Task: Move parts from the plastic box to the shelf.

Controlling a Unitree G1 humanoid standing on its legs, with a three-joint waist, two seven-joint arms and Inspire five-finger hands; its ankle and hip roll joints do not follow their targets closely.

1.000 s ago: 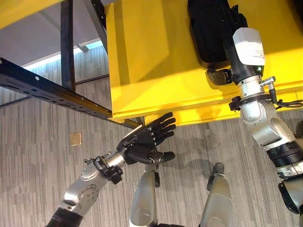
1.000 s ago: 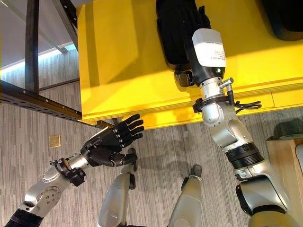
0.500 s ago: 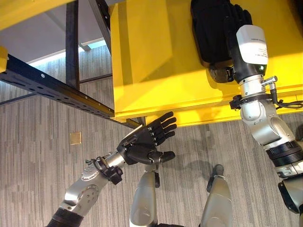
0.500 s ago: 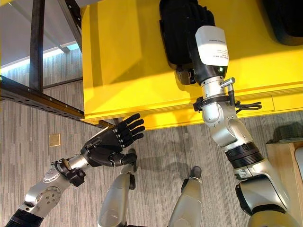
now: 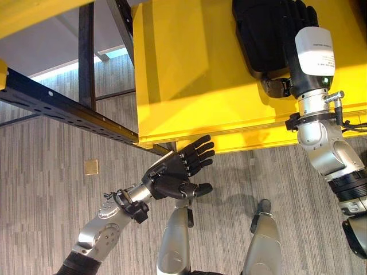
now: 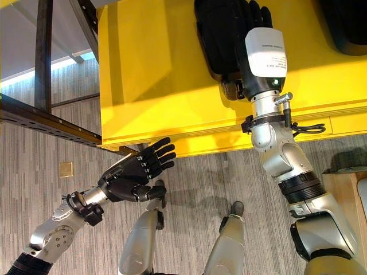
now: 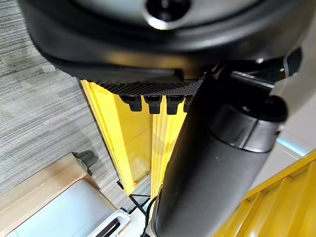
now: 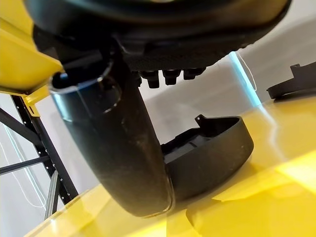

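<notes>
A black moulded part (image 5: 258, 34) lies on the yellow shelf (image 5: 183, 86); in the right wrist view the part (image 8: 212, 153) rests flat on the yellow surface past my thumb. My right hand (image 5: 299, 16) reaches over the shelf beside the part's right edge, fingers straight, holding nothing. My left hand (image 5: 175, 175) is open with fingers spread, held low in front of the shelf's front edge over the floor, empty. A second black part (image 6: 344, 23) sits further right on the shelf.
A dark steel rack beam (image 5: 63, 109) and upright (image 5: 86, 51) stand to the left of the shelf. A wooden-edged stand with a pale bin (image 6: 347, 177) shows at the lower right. A small square plate (image 5: 91, 167) lies on the striped floor.
My right arm has shifted to the right and slightly further over the shelf, away from the middle of the black part. The left hand has stayed where it was.
</notes>
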